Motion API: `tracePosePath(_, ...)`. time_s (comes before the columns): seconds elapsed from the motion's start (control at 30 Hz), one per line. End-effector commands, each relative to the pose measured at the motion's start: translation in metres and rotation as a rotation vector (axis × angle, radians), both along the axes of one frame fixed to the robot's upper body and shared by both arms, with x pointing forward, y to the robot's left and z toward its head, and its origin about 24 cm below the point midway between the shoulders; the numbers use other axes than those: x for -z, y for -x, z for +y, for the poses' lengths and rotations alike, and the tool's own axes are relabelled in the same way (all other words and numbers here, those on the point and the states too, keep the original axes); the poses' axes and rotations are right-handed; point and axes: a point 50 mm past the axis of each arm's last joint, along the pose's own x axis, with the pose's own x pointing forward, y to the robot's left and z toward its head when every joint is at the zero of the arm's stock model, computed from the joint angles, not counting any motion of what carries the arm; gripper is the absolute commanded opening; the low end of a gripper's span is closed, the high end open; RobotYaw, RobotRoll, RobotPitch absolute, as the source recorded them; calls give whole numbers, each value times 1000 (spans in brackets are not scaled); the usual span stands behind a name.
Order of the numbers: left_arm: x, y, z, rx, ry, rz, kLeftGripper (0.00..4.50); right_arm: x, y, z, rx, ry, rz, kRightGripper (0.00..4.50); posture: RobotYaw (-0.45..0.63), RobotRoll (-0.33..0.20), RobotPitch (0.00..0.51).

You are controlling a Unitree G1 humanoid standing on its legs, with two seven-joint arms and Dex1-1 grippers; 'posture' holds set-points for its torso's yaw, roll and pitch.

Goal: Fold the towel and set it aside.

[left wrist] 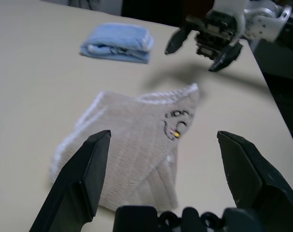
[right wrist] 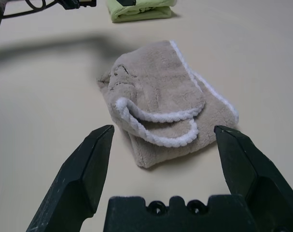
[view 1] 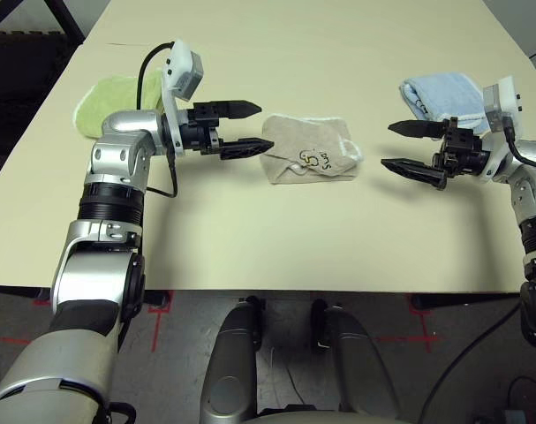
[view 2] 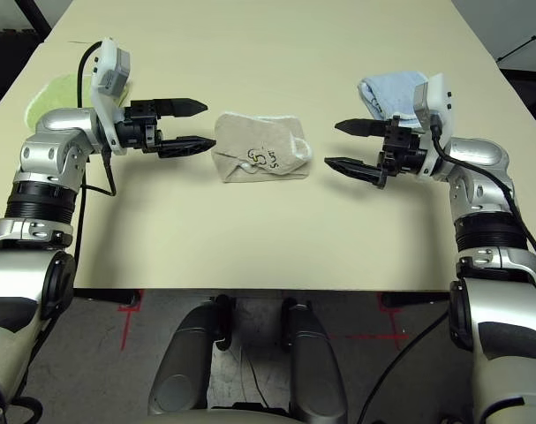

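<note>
The towel (view 1: 307,150) is a beige terry cloth with white stitched edging, lying folded into a small bundle at the middle of the table; it also shows in the wrist views (left wrist: 132,140) (right wrist: 160,104). My left gripper (view 1: 250,129) hovers open just left of the towel, fingertips almost at its edge, holding nothing. My right gripper (view 1: 391,146) stands open a short way right of the towel, pointing at it, also empty. The right gripper (left wrist: 204,38) shows across the towel in the left wrist view.
A light green towel (view 1: 117,102) lies folded at the table's left behind my left arm. A light blue folded towel (view 1: 444,95) sits at the right behind my right gripper. The cream table (view 1: 276,238) has free room in front of the beige towel.
</note>
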Motion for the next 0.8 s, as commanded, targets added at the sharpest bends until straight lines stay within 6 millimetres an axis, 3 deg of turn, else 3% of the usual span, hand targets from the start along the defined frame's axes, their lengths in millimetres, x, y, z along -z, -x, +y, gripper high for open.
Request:
tracePosePath(0.03, 8, 2, 1, 30, -81, -11, 4467, 0, 5, -3, -5, 42, -43, 4500, 70, 0, 201)
tracePosePath(0.13, 12, 1, 3, 33, -72, -42, 4467, 0, 6, -1, -9, 40, -102, 4500, 66, 0, 199)
tracePosePath(0.23, 17, -2, 11, 33, -56, -100, 4500, 1, 8, -2, -10, 1, -91, 3905, 62, 0, 200)
tracePosePath(0.57, 12, -13, 8, 18, -30, -139, 4500, -3, 5, 14, -31, -94, -54, 30, 67, 0, 196)
tracePosePath(0.7, 11, -14, 1, 40, -3, -139, 4500, -6, 4, 22, -47, -119, -47, 30, 75, 0, 198)
tracePosePath(0.8, 11, -16, -6, 49, 15, -159, 3849, -7, 3, 26, -58, -121, -47, 0, 76, 0, 197)
